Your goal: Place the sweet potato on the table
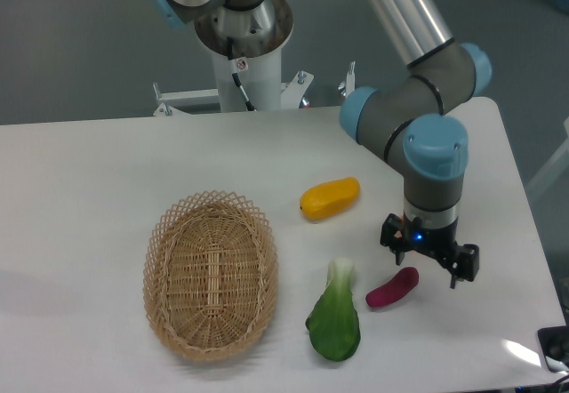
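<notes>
Sweet potato (392, 288) lies flat on table (89, 188), right of bok choy (335, 317), clear of basket (212, 273). Gripper (430, 264) well above the table, jaws released, holding nothing. You look at placement done, release step. Next: lift arm straight up without nudging it.

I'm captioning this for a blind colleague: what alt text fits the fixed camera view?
A robot arm's hand is raised high near a purple sweet potato lying on a white table. Left of it lie a bok choy, a yellow fruit and an empty wicker basket.
</notes>
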### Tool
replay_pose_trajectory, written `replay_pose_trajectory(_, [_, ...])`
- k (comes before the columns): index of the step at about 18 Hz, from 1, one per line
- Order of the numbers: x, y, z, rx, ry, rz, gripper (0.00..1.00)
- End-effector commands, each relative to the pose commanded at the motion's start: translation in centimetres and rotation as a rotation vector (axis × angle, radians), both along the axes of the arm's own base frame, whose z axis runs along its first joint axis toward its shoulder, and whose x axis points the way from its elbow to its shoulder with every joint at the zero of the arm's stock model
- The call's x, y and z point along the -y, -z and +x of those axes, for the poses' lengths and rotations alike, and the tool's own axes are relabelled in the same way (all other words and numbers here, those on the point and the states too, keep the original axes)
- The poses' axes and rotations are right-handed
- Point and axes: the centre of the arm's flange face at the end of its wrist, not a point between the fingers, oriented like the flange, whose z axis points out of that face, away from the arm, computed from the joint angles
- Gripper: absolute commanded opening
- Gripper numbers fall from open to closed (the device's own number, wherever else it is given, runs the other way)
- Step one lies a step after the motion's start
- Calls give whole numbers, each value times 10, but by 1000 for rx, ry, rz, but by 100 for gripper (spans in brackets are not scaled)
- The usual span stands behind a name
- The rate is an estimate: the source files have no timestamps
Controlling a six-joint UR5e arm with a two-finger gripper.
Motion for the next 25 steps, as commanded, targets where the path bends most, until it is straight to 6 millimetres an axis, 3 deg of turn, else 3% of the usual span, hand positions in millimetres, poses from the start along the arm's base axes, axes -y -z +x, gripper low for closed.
replay_pose_trajectory(4, [46, -60, -12, -61, -61, 40, 100])
replay_pose_trajectory(8, [89, -80, -24, -76, 60, -49, 100])
replay_pose_trajectory(9, [118, -87, -30, -59, 165, -127, 100])
replay_pose_trajectory(10, [162, -88, -44, -18, 237, -183, 100])
replay_pose_trajectory(13, [204, -84, -58, 23, 320, -192, 100])
replay_pose_trajectory(16, [228, -83, -65, 44, 352, -162, 100])
replay_pose_trajectory(25, [232, -82, -66, 43, 368, -157, 100])
